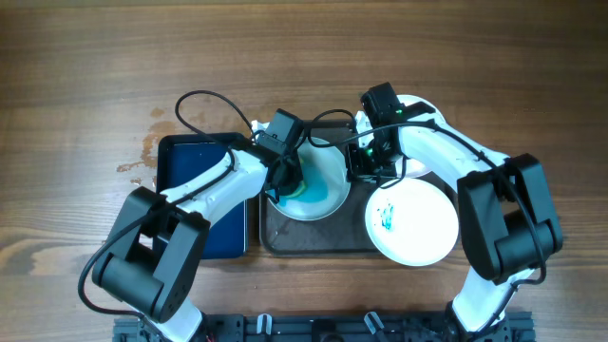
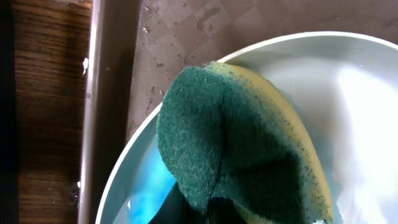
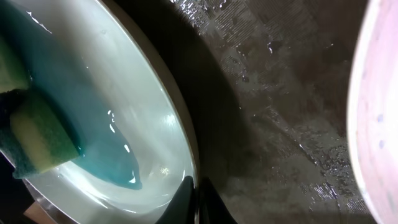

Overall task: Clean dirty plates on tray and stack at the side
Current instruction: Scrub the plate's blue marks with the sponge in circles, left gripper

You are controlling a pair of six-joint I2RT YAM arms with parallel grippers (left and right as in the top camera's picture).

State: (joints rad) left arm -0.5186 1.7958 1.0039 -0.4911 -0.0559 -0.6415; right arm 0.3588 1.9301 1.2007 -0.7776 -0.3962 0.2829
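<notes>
Left gripper (image 1: 287, 182) clamps a sponge (image 2: 236, 137) in a plate (image 1: 328, 171) of teal water (image 3: 93, 143) on the tray (image 1: 304, 239); right gripper (image 3: 198, 199) pinches its rim.

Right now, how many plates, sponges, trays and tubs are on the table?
plates: 3
sponge: 1
tray: 1
blue tub: 1
Total: 6
</notes>
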